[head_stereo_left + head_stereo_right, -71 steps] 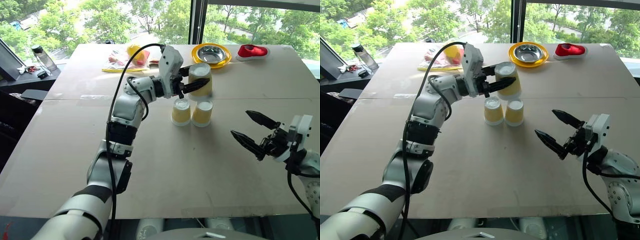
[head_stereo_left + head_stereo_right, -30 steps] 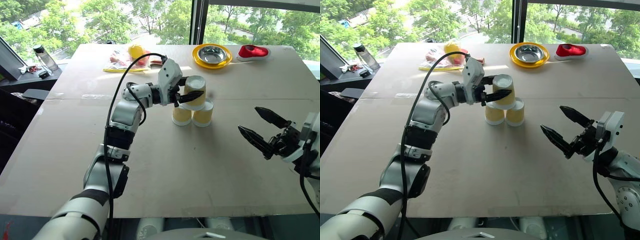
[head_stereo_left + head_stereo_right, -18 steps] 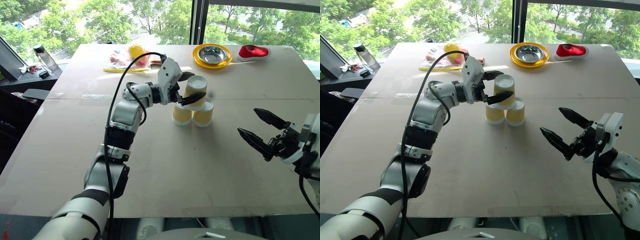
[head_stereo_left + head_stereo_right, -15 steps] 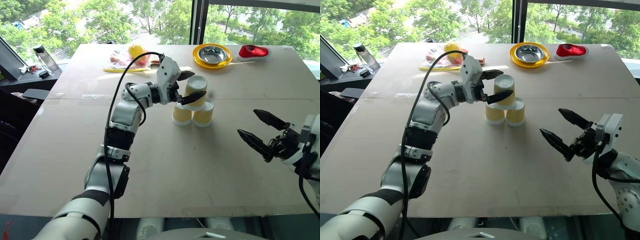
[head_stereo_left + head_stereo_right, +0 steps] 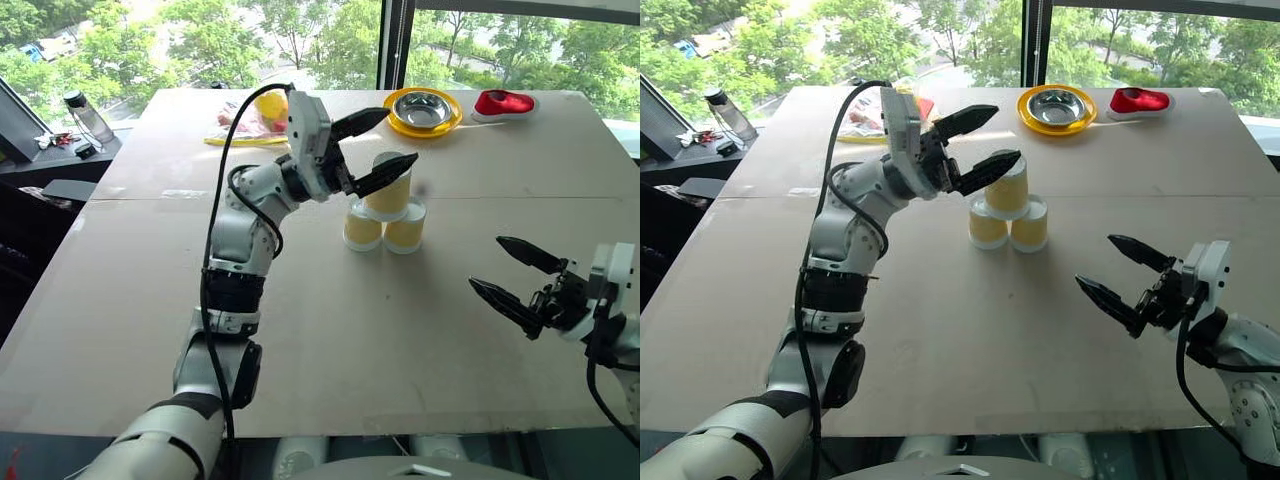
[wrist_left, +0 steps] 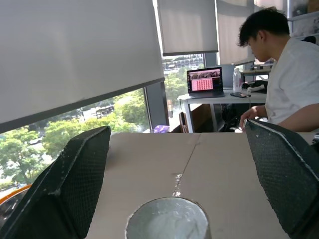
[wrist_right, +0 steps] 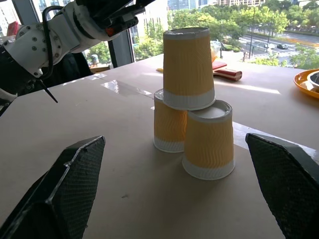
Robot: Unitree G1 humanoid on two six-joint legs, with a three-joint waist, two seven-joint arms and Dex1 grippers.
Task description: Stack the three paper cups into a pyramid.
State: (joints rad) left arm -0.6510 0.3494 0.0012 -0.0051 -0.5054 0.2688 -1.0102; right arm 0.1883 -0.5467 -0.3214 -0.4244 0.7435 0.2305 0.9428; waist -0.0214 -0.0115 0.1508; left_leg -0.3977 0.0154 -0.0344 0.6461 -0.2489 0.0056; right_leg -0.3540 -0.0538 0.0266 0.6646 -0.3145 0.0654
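Left eye view: top paper cup (image 5: 388, 186) upside down on the two lower paper cups (image 5: 385, 226), completing the pyramid (image 5: 386, 205) mid-table, well short of the yellow-rimmed metal bowl (image 5: 424, 109). Left gripper (image 5: 372, 146) spread wide, just beside the top cup on its left, touching nothing. Right gripper (image 5: 518, 276) spread and empty, well apart, nearer the table's (image 5: 150, 300) front edge.

Left wrist view: white base of the top cup (image 6: 168, 219) below and between the parted fingers (image 6: 75, 174).

Right wrist view: pyramid (image 7: 192, 104) upright, axes vertical; likely only withdrawal left.
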